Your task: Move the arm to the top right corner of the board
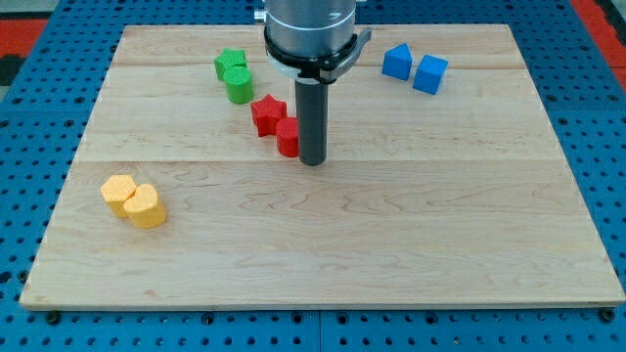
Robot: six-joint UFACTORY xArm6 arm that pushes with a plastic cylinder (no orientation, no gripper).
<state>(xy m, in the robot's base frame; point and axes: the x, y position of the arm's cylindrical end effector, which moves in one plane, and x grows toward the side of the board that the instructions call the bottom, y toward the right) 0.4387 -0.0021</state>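
My tip (313,160) rests on the wooden board (323,235) near its middle, just right of a red cylinder block (287,137). A red star block (267,113) touches the cylinder at its upper left. Two blue blocks lie near the view's top right: a blue triangle block (396,62) and a blue cube (429,74). The board's top right corner (509,29) is far from the tip, up and to the right.
Two green blocks, a star (230,65) and a cylinder (238,84), lie at the top left of centre. Two yellow blocks, a hexagon (118,194) and a heart (146,206), lie at the left. A blue pegboard surface (29,147) surrounds the board.
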